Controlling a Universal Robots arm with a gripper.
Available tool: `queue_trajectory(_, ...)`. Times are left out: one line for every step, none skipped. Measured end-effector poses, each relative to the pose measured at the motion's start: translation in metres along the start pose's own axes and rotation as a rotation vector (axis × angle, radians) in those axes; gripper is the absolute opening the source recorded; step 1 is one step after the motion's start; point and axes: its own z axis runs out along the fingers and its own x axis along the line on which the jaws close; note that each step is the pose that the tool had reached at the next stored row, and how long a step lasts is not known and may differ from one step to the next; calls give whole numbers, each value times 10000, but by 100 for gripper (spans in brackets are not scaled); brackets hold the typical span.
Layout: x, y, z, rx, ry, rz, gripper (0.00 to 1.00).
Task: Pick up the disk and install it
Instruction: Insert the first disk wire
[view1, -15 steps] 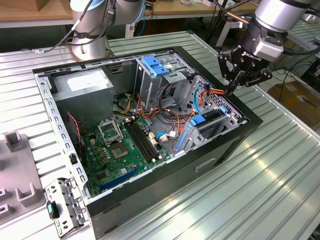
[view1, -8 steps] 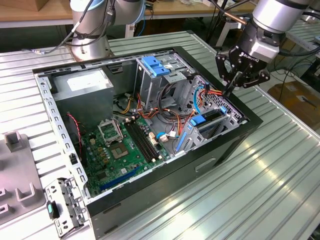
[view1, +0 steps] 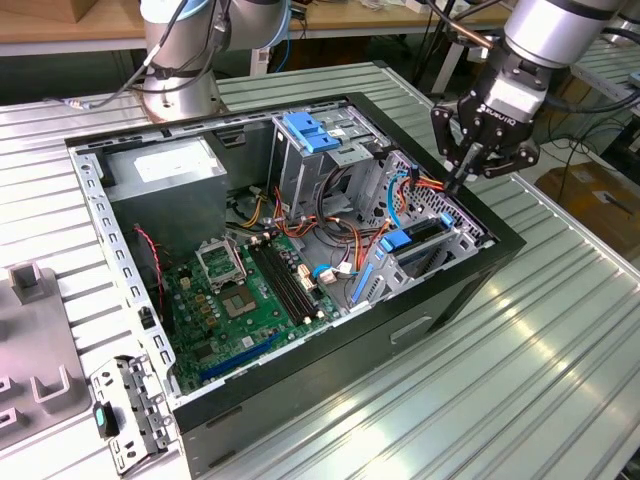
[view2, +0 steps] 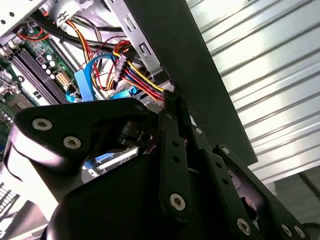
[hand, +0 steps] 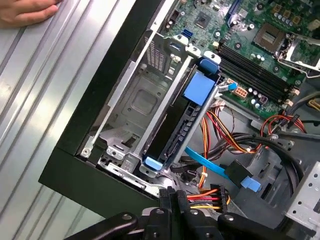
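Note:
The disk (hand: 199, 88) stands on edge in a slot of the drive bay (hand: 140, 105) at the corner of the open computer case (view1: 480, 270). Its bright blue carrier frame shows along the top, and in the exterior view the disk (view1: 400, 241) sits low in the case toward that view's right. My gripper (view1: 458, 182) hangs just above the case's rim behind the bay, apart from the disk. Its fingers are shut on a bundle of coloured cables. In both wrist views the gripper (hand: 172, 194) (view2: 172, 97) holds the bundle of coloured cables (view2: 132, 75) beside the rim.
A tall metal cage with a blue latch (view1: 312, 131) rises in the case's middle. The motherboard (view1: 240, 290) lies on the case floor. A person's hand (hand: 25, 11) rests on the ribbed table (view1: 540, 350). A grey fixture (view1: 35, 330) and metal bracket (view1: 125, 410) lie at the exterior view's left.

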Motion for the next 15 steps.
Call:
queue_trajectory(0, 0, 3, 5, 6, 285, 16)
queue_trajectory(0, 0, 5, 8, 12, 518, 16)
queue_trajectory(0, 0, 7, 11, 20, 807, 16)
queue_trajectory(0, 0, 9, 15, 25, 1040, 16)
queue_trajectory(0, 0, 11, 17, 28, 1178, 16)
queue_trajectory(0, 0, 13, 19, 31, 1314, 16)
queue_trajectory(1, 1, 14, 22, 35, 1472, 16)
queue_trajectory(0, 0, 15, 22, 37, 1560, 16)
queue_trajectory(-1, 4, 17, 25, 38, 1657, 16)
queue_trajectory(-4, 10, 18, 26, 38, 1693, 16)
queue_trajectory(-9, 19, 18, 26, 38, 1740, 16)
queue_trajectory(-10, 21, 18, 28, 43, 1869, 16)
queue_trajectory(-10, 21, 18, 30, 48, 2043, 16)
queue_trajectory(-10, 21, 19, 33, 51, 2232, 16)
queue_trajectory(-10, 21, 19, 37, 57, 2479, 16)
